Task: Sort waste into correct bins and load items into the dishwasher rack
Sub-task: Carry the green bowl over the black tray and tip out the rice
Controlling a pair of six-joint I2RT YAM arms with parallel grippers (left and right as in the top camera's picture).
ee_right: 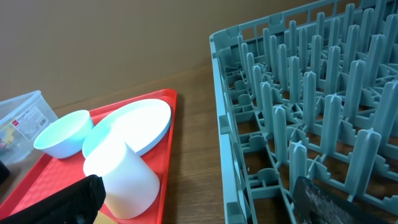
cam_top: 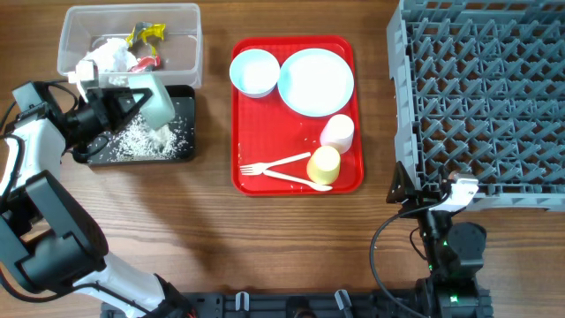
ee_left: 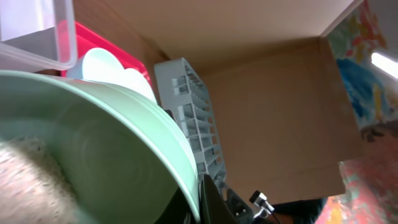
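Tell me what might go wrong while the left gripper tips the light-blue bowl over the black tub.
1. Some rice grains cling inside the tilted small light-blue bowl; moved to the grey-blue plastic dishwasher rack now, they may go along.
2. The bowl hangs near a corner of the shallow matte black tub; grains could scatter onto the wooden table.
3. The left gripper grips only the rim; the bowl might slip.

red tray; light-blue plate; yellow cup; grey-blue rack
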